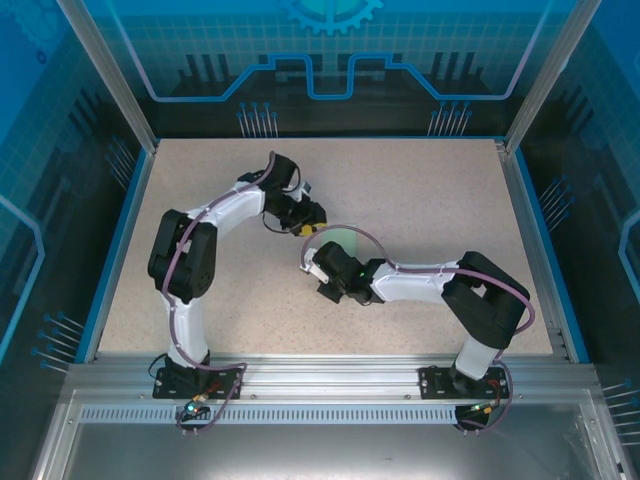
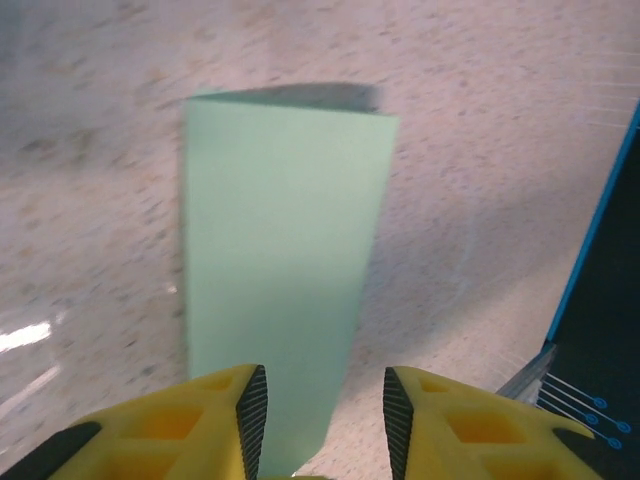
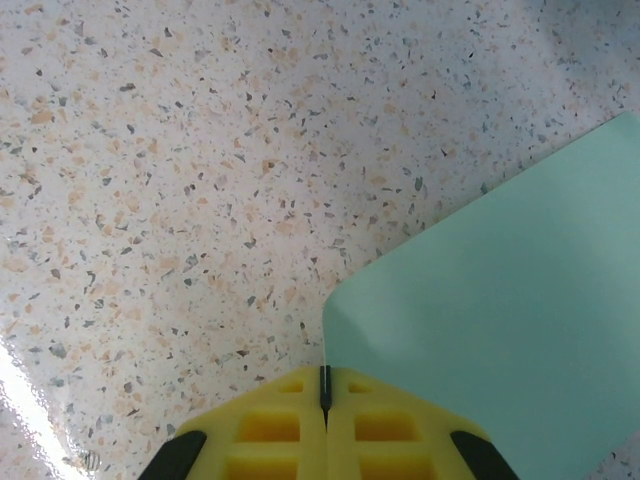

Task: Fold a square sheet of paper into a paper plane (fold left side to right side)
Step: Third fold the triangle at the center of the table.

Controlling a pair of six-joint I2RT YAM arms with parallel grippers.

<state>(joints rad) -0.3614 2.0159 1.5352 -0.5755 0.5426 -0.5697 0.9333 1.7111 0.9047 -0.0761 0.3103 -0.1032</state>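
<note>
Sheet axis: the sheet (image 2: 280, 260) is a narrow oblong. Its long axis runs straight away from the left gripper (image 2: 322, 420), and both ends are blunt, with no point.
Sheet look: it is plain pale mint green. A dark shadow sits along the far short edge, and the corner by the right gripper (image 3: 323, 385) is curled up and rounded.
Sheet place: it lies mid-table on the speckled table (image 3: 150, 150), between the two grippers.
Left gripper: its yellow fingers (image 2: 200, 425) are spread, with the sheet's near end lying below them.
Right gripper: its jaws are pressed tight together. The sheet's edge runs into the seam, but it's not clear whether it is nipped.
</note>
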